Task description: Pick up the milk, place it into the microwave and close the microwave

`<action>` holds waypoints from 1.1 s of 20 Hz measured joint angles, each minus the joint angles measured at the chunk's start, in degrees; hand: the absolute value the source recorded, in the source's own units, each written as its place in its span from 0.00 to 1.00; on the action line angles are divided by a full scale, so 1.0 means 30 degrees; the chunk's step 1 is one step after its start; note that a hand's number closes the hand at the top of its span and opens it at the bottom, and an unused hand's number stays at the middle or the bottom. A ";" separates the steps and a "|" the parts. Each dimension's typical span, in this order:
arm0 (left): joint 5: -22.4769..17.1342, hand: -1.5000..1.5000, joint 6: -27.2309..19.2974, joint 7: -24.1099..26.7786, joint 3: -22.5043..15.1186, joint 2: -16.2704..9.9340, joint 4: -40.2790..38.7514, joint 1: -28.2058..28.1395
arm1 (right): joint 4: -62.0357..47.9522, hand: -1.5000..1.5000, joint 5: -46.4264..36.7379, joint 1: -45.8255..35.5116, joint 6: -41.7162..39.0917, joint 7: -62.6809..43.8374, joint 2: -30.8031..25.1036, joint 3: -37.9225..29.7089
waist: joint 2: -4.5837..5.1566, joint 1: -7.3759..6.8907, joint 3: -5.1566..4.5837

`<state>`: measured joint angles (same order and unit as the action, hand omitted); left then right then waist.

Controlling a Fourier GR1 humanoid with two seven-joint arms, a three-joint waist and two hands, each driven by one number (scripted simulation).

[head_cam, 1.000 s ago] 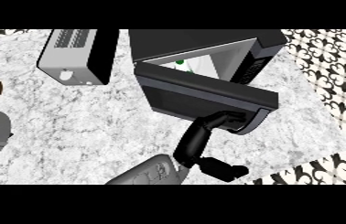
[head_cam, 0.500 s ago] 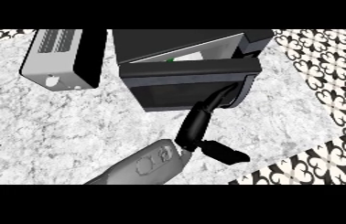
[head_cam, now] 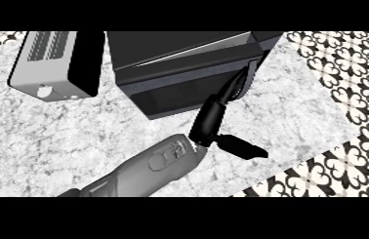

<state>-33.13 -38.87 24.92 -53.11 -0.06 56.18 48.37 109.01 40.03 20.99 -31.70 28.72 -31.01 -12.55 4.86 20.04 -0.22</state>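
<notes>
The left hand (head_cam: pixel 214 117), fingers straight and holding nothing, presses the door of the black boxy microwave (head_cam: pixel 187 62) just ahead of it, door nearly shut

- counter (head_cam: pixel 86 135): looks like stone, white-grey speckled marble, smooth
- microwave (head_cam: pixel 180 62): dark casing with a slight sheen, door front looks like glossy dark glass
- toaster (head_cam: pixel 51 62): brushed silver metal look, matt black side
- left hand (head_cam: pixel 213 118): black, smooth, kinda plastic-looking
- forearm (head_cam: pixel 144 172): grey, matt hard shell
</notes>
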 measured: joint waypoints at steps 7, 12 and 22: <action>-0.1046 0.00 -0.0324 0.0569 0.0081 -0.0049 -0.0903 0.0856 | -0.0094 0.00 0.0778 -0.0547 -0.0266 -0.0427 -0.0714 -0.0286 | 0.0125 0.0496 0.0016; -0.1789 0.00 -0.0468 0.0917 0.0026 -0.0092 -0.1313 0.1232 | -0.0298 0.00 0.1278 -0.0893 -0.0340 -0.0668 -0.1059 -0.0430 | 0.0214 0.0796 0.0028; -0.2916 0.00 -0.0921 0.1846 -0.0453 -0.0062 -0.1718 0.1531 | -0.0614 0.00 0.2106 -0.1554 -0.0557 -0.1138 -0.1784 -0.0630 | 0.0248 0.1098 0.0043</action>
<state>-41.88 -41.63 30.46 -54.47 -0.25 51.02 52.97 107.16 46.35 16.32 -33.37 25.31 -36.36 -14.44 5.60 23.34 -0.09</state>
